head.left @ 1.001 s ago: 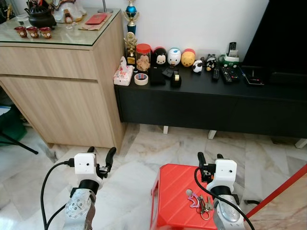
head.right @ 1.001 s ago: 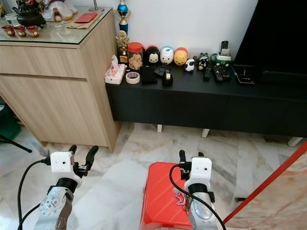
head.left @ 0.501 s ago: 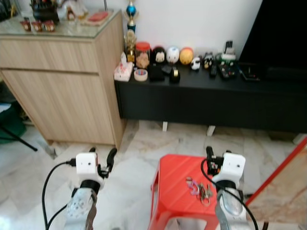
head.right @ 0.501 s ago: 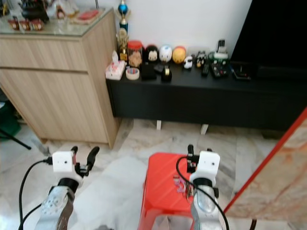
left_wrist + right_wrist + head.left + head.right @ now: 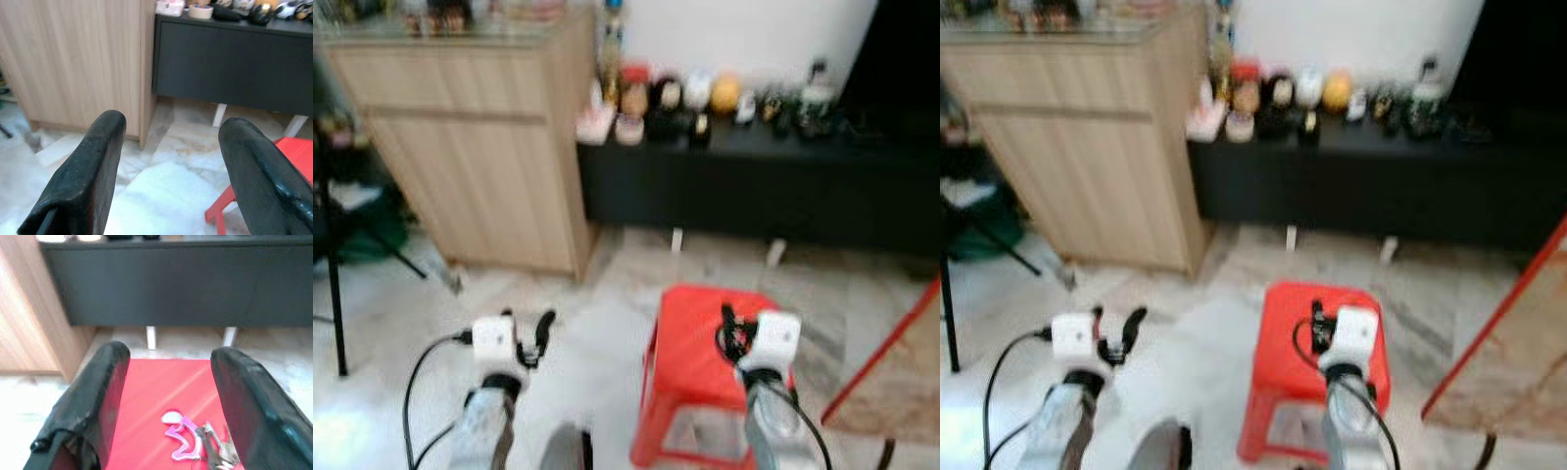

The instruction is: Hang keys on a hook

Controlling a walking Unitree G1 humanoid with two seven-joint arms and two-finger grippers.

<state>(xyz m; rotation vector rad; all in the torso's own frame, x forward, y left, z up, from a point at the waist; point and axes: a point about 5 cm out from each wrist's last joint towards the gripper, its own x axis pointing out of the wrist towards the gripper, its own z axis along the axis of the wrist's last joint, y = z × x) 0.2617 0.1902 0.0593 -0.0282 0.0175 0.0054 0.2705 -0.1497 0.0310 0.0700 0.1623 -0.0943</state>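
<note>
- Head view now blurred and swung compared with a second ago: more floor, a dark stand leg at far left, so walking or turning, not things moving.
- Red stool (image 5: 710,357) now further up the frame, right end effector (image 5: 166,396) over its top with fingers (image 5: 247,401) spread wide apart, gripping nothing.
- Keys (image 5: 195,440) lying flat on the stool seat, pink fob beside a metal bunch, between the open fingers but below them, untouched.
- Left end effector (image 5: 168,161) out over marble floor, fingers (image 5: 85,171) apart and empty, facing the wooden cabinet (image 5: 73,54) and black TV console (image 5: 230,63).
- No hook identifiable amid the blur.
- Reads as approach settling: pickup not yet begun, hanging well ahead.
</note>
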